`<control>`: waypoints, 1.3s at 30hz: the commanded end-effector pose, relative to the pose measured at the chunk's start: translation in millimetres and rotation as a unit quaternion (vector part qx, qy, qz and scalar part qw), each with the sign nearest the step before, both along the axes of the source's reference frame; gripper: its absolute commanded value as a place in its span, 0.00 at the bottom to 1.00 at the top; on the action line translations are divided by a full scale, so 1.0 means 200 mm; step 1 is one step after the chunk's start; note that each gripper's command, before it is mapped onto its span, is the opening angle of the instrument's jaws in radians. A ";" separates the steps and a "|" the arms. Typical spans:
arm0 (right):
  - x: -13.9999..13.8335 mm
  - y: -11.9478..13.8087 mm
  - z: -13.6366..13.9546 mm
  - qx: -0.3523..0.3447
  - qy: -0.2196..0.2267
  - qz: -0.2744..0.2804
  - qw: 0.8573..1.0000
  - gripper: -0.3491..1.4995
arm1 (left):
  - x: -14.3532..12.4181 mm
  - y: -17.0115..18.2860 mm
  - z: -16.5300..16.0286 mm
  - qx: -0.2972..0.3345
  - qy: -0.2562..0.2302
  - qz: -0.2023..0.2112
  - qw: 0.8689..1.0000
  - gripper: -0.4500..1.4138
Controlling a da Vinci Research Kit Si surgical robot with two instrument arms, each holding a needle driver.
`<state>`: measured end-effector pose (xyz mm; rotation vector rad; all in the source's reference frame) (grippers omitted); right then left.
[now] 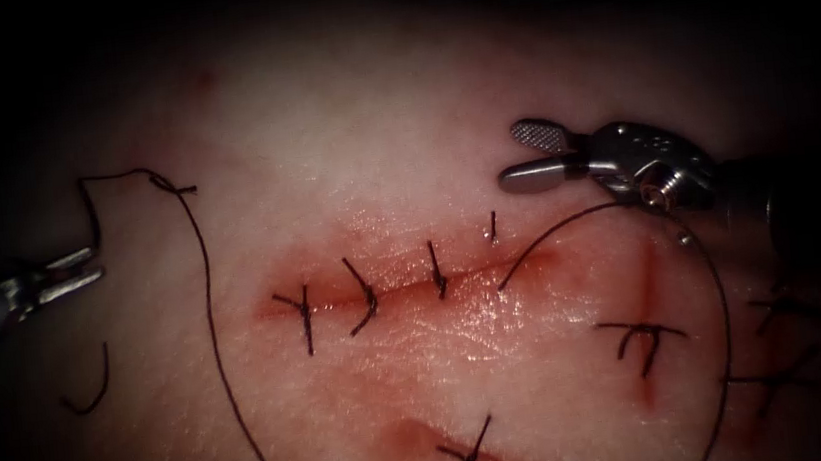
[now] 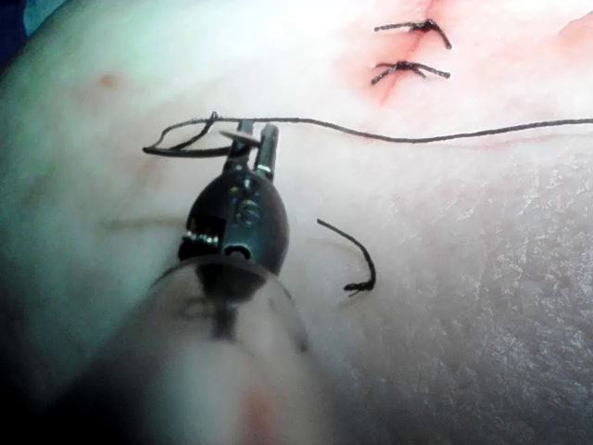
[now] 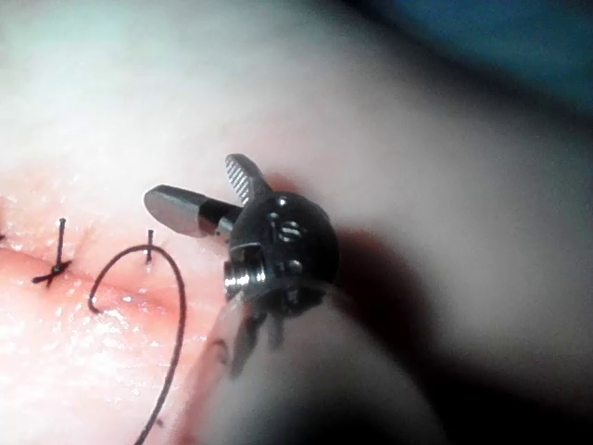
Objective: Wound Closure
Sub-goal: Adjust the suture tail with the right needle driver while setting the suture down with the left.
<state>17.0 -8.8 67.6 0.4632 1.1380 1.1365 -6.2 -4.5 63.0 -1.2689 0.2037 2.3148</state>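
The tissue (image 1: 401,131) has a horizontal cut (image 1: 401,290) crossed by three stitches (image 1: 365,295). The thread (image 1: 209,310) leaves the tissue at the cut's right end, arcs right and down, then climbs up the left side to my left tool (image 1: 93,268). That tool lies left of the cut, its jaws close together on the thread's end (image 2: 185,148). My right tool (image 1: 514,155) hovers just above the cut's right end with its jaws spread wide and nothing between them. From the right wrist, the same tool (image 3: 195,181) sits above the thread loop (image 3: 176,306).
A short curved cut end of thread (image 1: 94,389) lies on the tissue below the left tool. Other stitched cuts sit lower right (image 1: 642,334) and at the bottom (image 1: 467,456). A short thread tail (image 1: 493,228) stands above the cut.
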 end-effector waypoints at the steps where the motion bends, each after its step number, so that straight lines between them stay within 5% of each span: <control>1: 0.004 -0.002 0.000 0.003 0.004 0.000 1.000 0.65 | -0.003 0.002 0.004 -0.001 0.000 0.001 1.000 0.00; 11: 0.009 -0.007 0.000 0.000 0.010 -0.009 1.000 0.65 | -0.005 0.001 0.005 0.001 0.002 0.005 1.000 0.00; 16: 0.012 -0.016 0.006 0.002 0.007 -0.031 0.999 0.56 | -0.005 0.001 0.005 0.002 0.000 0.004 1.000 0.00; 23: 0.013 -0.020 0.010 -0.001 0.000 -0.035 0.999 0.36 | -0.005 0.001 0.005 0.003 0.001 0.005 1.000 0.00; 24: 0.013 -0.020 0.010 0.005 -0.004 -0.037 0.999 0.00 | -0.005 0.001 0.005 0.003 0.001 0.005 1.000 0.00; 33: 0.018 -0.013 0.000 -0.012 -0.036 -0.063 0.997 0.00 | -0.005 0.001 0.005 0.003 0.002 0.006 1.000 0.00; 39: 0.019 0.006 -0.015 -0.045 -0.009 -0.051 0.998 0.00 | -0.005 0.000 0.005 0.009 0.002 0.007 1.000 0.00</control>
